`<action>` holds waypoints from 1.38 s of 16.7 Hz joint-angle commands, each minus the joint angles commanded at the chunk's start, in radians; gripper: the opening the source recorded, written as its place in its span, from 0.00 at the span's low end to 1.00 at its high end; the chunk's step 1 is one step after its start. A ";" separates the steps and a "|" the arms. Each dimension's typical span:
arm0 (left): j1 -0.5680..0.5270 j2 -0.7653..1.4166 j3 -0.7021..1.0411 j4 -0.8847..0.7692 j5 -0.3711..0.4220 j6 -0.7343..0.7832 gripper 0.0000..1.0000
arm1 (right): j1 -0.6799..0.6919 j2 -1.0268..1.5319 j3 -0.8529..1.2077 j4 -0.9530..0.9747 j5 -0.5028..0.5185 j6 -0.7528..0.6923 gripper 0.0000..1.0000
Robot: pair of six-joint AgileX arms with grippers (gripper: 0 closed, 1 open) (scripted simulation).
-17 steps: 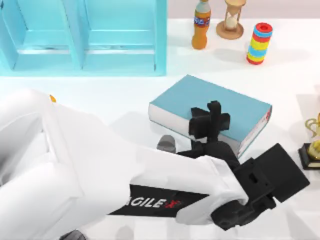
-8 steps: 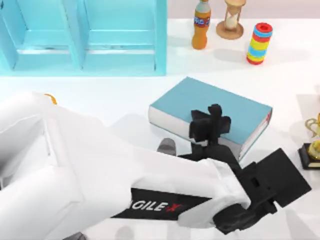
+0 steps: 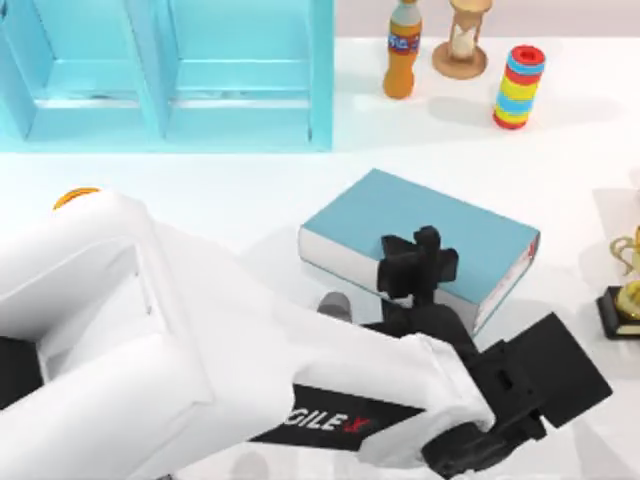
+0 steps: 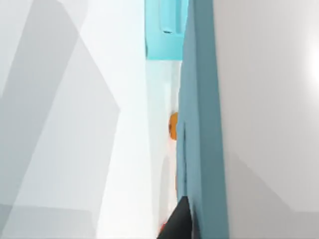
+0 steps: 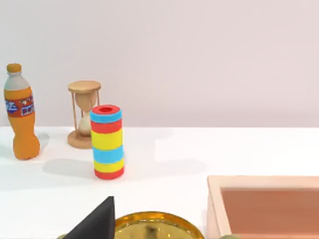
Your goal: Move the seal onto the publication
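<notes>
Overhead, the AgileX left arm reaches in from the table's left front corner, its left gripper (image 3: 418, 262) at the near edge of the publication (image 3: 455, 225). Whether the jaws are apart or together cannot be told from above, and the seal cannot be made out anywhere; a small grey shape (image 3: 335, 305) lies on the table just beside the book's left front corner, its nature unclear. The teal-blue book is being shifted at the middle of the table (image 3: 230, 200), white page edges facing front. Close up, the left wrist camera catches the publication's teal cover (image 4: 202, 124) on edge, with a dark fingertip (image 4: 180, 221) against it.

Along the back edge stand a light blue shelf unit (image 3: 165, 70) toward the left corner, then an orange drink bottle (image 3: 402, 50), a wooden hourglass (image 3: 462, 38) and a striped cylinder (image 3: 518, 86) toward the right. A gold trophy (image 3: 630, 285) sits at the right edge. An orange object (image 3: 75, 196) peeks from behind the arm near the left edge. The right wrist camera looks across at the same bottle (image 5: 21, 119), hourglass (image 5: 83, 114) and cylinder (image 5: 106, 142), with a pinkish box (image 5: 264, 204) nearby.
</notes>
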 joint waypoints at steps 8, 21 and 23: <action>0.000 0.021 -0.012 0.032 -0.001 0.002 0.15 | 0.000 0.000 0.000 0.000 0.000 0.000 1.00; 0.000 0.021 -0.012 0.032 -0.001 0.002 1.00 | 0.000 0.000 0.000 0.000 0.000 0.000 1.00; 0.000 0.021 -0.012 0.032 -0.001 0.002 1.00 | 0.000 0.000 0.000 0.000 0.000 0.000 1.00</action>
